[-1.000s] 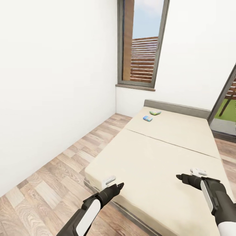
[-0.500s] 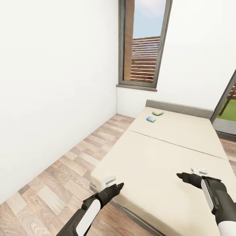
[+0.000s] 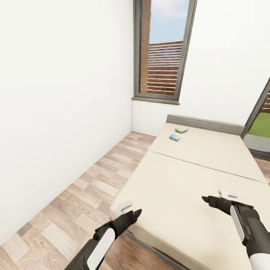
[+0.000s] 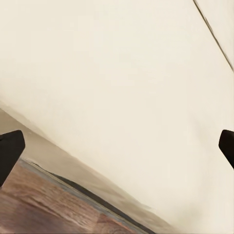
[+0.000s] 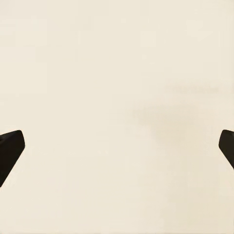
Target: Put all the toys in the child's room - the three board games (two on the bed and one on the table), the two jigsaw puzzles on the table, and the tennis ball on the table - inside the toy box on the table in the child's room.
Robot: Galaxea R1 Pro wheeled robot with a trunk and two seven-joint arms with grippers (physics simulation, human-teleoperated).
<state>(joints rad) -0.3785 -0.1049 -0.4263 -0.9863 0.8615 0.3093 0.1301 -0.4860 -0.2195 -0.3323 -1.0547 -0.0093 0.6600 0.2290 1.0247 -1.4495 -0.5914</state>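
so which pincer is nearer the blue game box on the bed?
Right, marginally. The blue game box lies at the bed's far end; the left pincer and right pincer both hang open over the near end.

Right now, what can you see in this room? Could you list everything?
board games: two small flat boxes, one blue, one green and white, apart, on the bed's far end
bed: one, beige top, grey headboard, ahead
floor: wood planks, left of the bed
walls: white
window: one tall, grey frame, behind the bed
glass door: far right, grass outside
left gripper: black, open, above the bed's near corner
right gripper: black, open, above the bed
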